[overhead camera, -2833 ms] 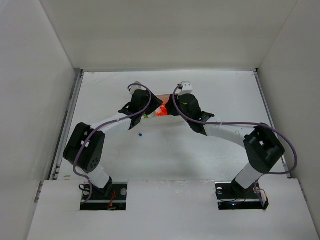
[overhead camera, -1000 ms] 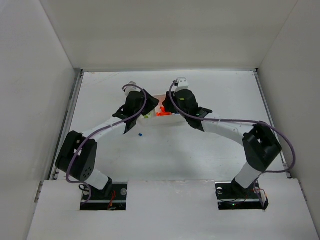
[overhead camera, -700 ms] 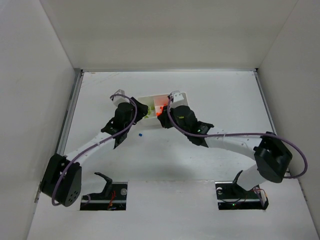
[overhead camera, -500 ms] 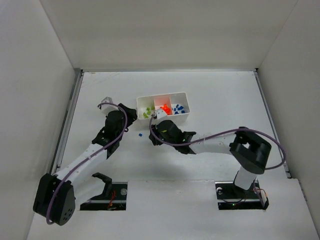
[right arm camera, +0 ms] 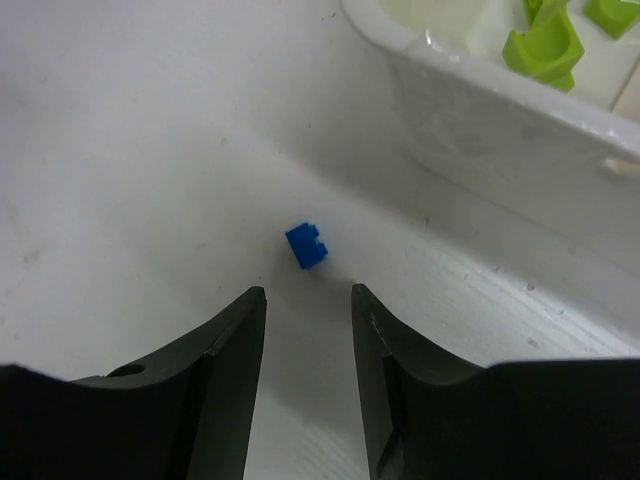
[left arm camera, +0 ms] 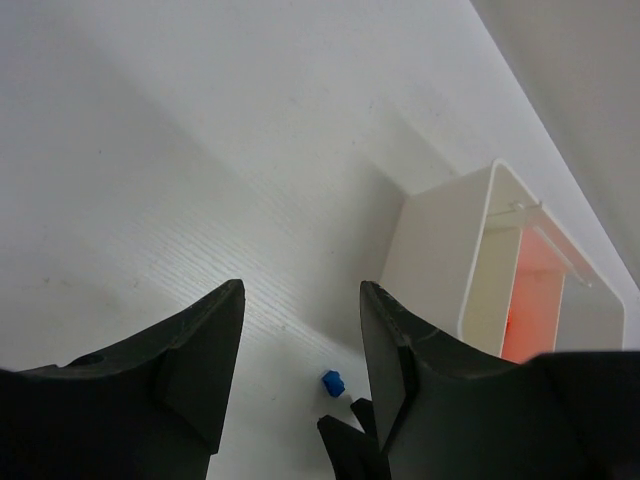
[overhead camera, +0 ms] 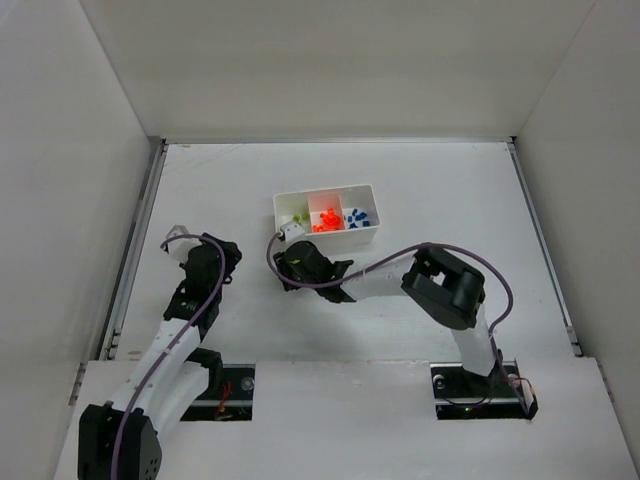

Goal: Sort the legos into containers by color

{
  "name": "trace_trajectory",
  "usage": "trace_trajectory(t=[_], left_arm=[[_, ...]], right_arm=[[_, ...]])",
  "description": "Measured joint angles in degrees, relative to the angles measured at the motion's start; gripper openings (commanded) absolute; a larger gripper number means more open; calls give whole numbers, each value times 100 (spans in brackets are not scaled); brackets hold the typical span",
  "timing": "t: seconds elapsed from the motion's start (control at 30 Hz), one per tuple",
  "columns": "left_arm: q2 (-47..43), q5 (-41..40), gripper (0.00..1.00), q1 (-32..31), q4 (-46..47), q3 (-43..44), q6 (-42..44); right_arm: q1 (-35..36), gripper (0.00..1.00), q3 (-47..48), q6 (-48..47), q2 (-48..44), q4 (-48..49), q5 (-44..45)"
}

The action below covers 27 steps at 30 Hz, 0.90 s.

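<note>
since one blue lego lies loose on the table, just outside the near wall of the tray, the right gripper hangs low over it with fingers spread and nothing between them, the brick sitting just above the gap in the right wrist view; that reads as a line-up for a pick. the left gripper, fingers likewise spread and empty, sits at the left of the top view, well apart from the tray, probably to leave the right arm room. in the top view the tray holds green legos in its left compartment, orange legos in the middle, blue legos on the right. the loose brick is hidden under the right arm there, and the left wrist view cuts off the tray's far end
</note>
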Motion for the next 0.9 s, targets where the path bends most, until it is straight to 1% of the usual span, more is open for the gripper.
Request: trace_trajectory(t=[0.17,0.27,0.53,0.63,0.73,0.8,0.9], left_arm=[[0,160,47,105,-4,-120,-61],[0,225,47,133,-7,-155,-81],[2,356,47,170,-2,-184,-105],[24,363,47,170,4,-184,-107],[90,372,47,129,48,-184,-111],[184,376,48,24,118,-184,-109],[385,367,48,-251,212,-184,-107]], right_arm=[[0,42,286,-164,256,81,173],[0,36,382,-282,330,83,236],[0,16,474,-487,404,57,402],[2,13,348,-415,315,90,415],[2,13,-72,-304,-70,17,393],[2,13,-461,-219,-560,-63,376],[-79,13,-916,-138,-1556,-138,372]])
